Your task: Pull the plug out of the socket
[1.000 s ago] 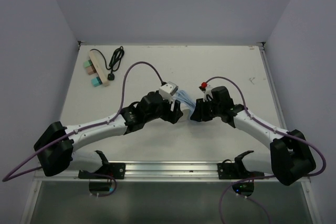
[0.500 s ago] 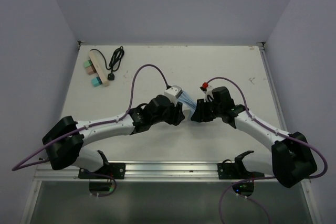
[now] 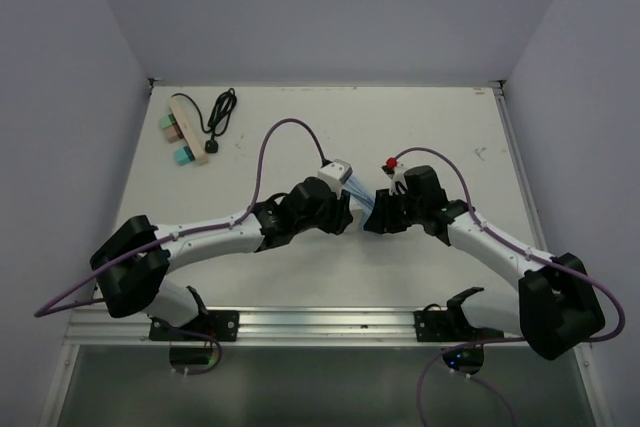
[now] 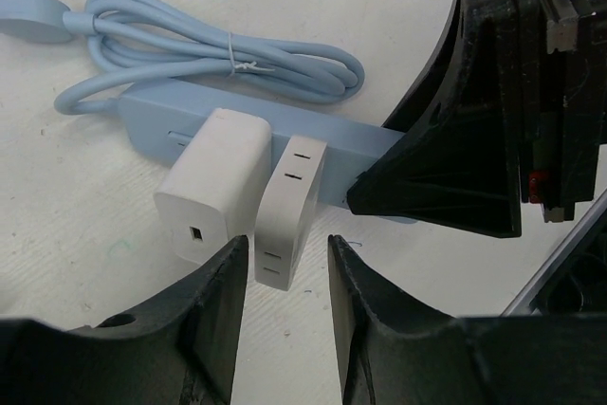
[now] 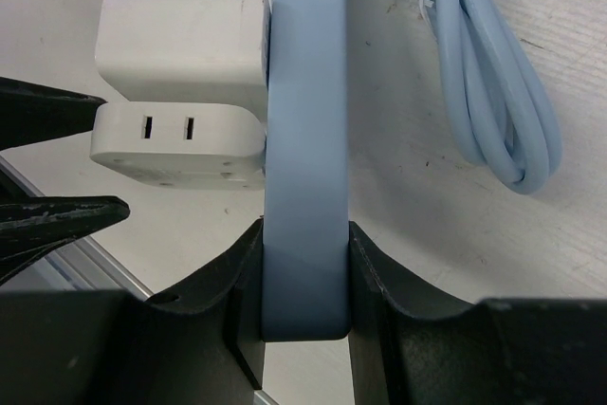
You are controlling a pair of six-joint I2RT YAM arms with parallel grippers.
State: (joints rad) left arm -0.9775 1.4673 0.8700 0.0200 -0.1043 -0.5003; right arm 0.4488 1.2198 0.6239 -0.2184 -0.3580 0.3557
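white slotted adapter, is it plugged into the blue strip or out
Plugged in. The white slotted adapter sits flush against the blue power strip, beside the white charger, no prongs showing.

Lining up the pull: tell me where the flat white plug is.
In the left wrist view, the flat white plug sits in the blue power strip, right of the chunky white charger, flanked by the left gripper.

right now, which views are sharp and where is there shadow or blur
Left wrist: blue power strip and white plug crisp, left tool dark with little detail. Right wrist: strip sharp, right tool nearly featureless black. Top external: even light, soft shadows, strip tiny and mostly hidden.
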